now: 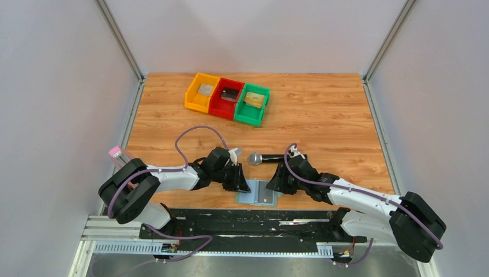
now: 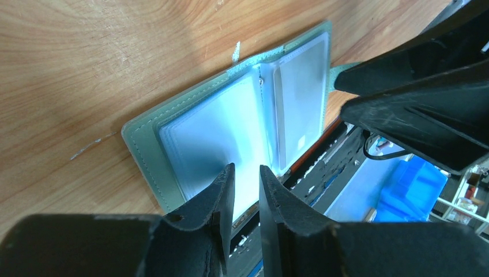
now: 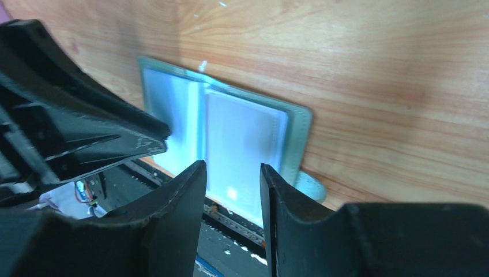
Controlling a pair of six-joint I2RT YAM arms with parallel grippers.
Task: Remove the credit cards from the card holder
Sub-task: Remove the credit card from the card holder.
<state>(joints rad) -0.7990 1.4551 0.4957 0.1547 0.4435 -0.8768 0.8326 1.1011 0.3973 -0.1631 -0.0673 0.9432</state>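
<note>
the card holder (image 1: 259,192) lies opened flat at the near edge of the tabletop (image 1: 323,115), between the two arms. the left tool (image 1: 242,186) is at the holder's left edge and the right tool (image 1: 275,183) at its right edge, facing each other across the holder. just behind the holder a microphone (image 1: 268,158) lies crosswise, its head towards the holder's left. well behind the holder and off to its left, three bins stand touching in a slanted row: left bin (image 1: 193,99), middle bin (image 1: 218,109), right bin (image 1: 248,118). one card lies in each, the right bin's card (image 1: 254,100) nearest the holder.
</note>
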